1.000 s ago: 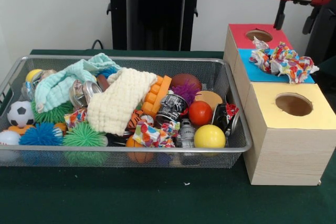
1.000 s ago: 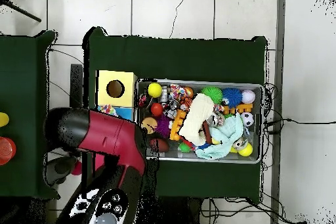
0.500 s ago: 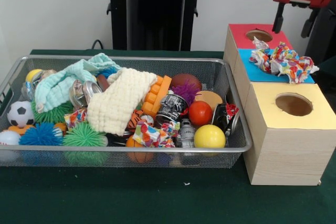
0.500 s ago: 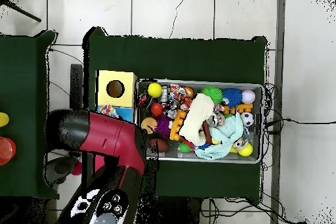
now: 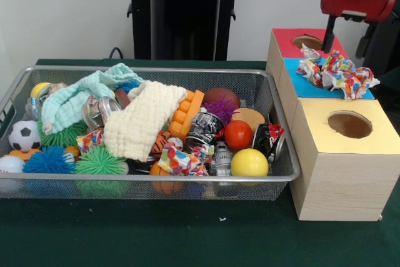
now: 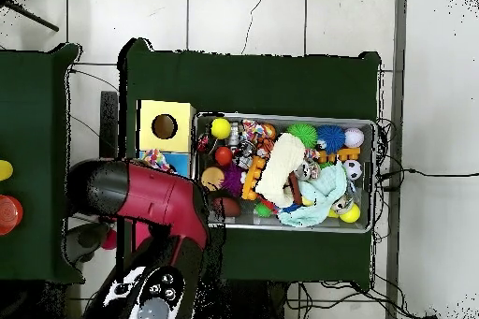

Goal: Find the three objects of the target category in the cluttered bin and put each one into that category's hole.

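The wire mesh bin (image 5: 284, 173) holds a pile of toys. One confetti-print cloth (image 5: 338, 74) lies bunched on the blue-topped box, over its hole. A second confetti cloth (image 5: 181, 159) lies at the bin's front middle, and a third (image 5: 89, 139) peeks out left of the cream waffle cloth (image 5: 142, 119). My gripper (image 5: 345, 29) hangs open and empty above the cloth on the blue box. In the overhead view the red arm (image 6: 150, 195) hides the gripper, and the cloth on the box (image 6: 154, 157) shows beside it.
The yellow-topped box (image 5: 369, 145) with a round hole stands nearest the camera, right of the bin. A mint-green towel (image 5: 75, 95), balls, spiky balls, cans and an orange block fill the bin. The robot's black pedestal (image 5: 184, 10) stands behind it.
The gripper has lowered a little and drifted left in the front view. The cloth on the blue box and the bin's contents have not moved.
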`<move>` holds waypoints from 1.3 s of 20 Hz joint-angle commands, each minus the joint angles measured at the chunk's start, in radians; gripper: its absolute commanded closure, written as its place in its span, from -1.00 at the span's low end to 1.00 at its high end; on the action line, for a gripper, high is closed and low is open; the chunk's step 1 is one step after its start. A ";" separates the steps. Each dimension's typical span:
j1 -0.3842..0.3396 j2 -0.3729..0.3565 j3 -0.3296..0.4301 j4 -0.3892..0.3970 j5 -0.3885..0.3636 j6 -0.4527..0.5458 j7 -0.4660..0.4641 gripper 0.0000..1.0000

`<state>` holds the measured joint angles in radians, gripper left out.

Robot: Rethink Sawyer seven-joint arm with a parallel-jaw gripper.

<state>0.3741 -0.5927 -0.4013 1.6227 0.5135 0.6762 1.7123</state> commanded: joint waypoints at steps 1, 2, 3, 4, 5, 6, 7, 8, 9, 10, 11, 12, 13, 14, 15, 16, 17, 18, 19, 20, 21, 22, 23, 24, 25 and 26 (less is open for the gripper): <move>-0.050 0.045 0.163 0.133 0.035 -0.042 0.179 -1.00; -0.048 0.041 0.165 0.139 0.034 -0.044 0.182 -1.00; -0.052 0.039 0.172 0.144 0.035 -0.051 0.181 -1.00; -0.051 0.035 0.175 0.152 0.033 -0.055 0.183 -1.00; -0.053 0.033 0.180 0.156 0.031 -0.060 0.183 -1.00; -0.056 0.033 0.184 0.159 0.029 -0.065 0.181 -1.00; -0.062 0.032 0.191 0.164 0.028 -0.074 0.177 -1.00; -0.067 0.034 0.198 0.166 0.029 -0.082 0.173 -1.00; -0.072 0.035 0.205 0.171 0.031 -0.093 0.172 -1.00; -0.076 0.036 0.211 0.175 0.033 -0.102 0.171 -1.00; -0.080 0.038 0.218 0.178 0.034 -0.111 0.170 -1.00; -0.084 0.038 0.224 0.181 0.035 -0.116 0.170 -1.00; -0.089 0.039 0.227 0.177 0.035 -0.111 0.171 -1.00; -0.091 0.037 0.230 0.178 0.035 -0.106 0.176 -1.00; -0.095 0.034 0.235 0.178 0.038 -0.100 0.180 -1.00; -0.094 0.028 0.237 0.178 0.041 -0.091 0.189 -1.00; -0.095 0.021 0.242 0.183 0.045 -0.086 0.194 -1.00; -0.093 0.016 0.241 0.181 0.045 -0.074 0.202 -1.00; -0.091 0.014 0.237 0.171 0.043 -0.056 0.212 -1.00; -0.090 0.015 0.234 0.161 0.041 -0.039 0.221 -1.00; -0.090 0.013 0.234 0.159 0.040 -0.031 0.226 -1.00; -0.090 0.012 0.234 0.158 0.038 -0.028 0.228 -1.00; -0.095 0.016 0.237 0.153 0.037 -0.031 0.224 -1.00; -0.098 0.018 0.240 0.156 0.036 -0.043 0.219 -1.00; -0.099 0.016 0.243 0.162 0.037 -0.054 0.214 -1.00; -0.103 0.014 0.249 0.168 0.040 -0.069 0.207 -1.00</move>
<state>0.3102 -0.5918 -0.2579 1.7325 0.5160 0.6354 1.7123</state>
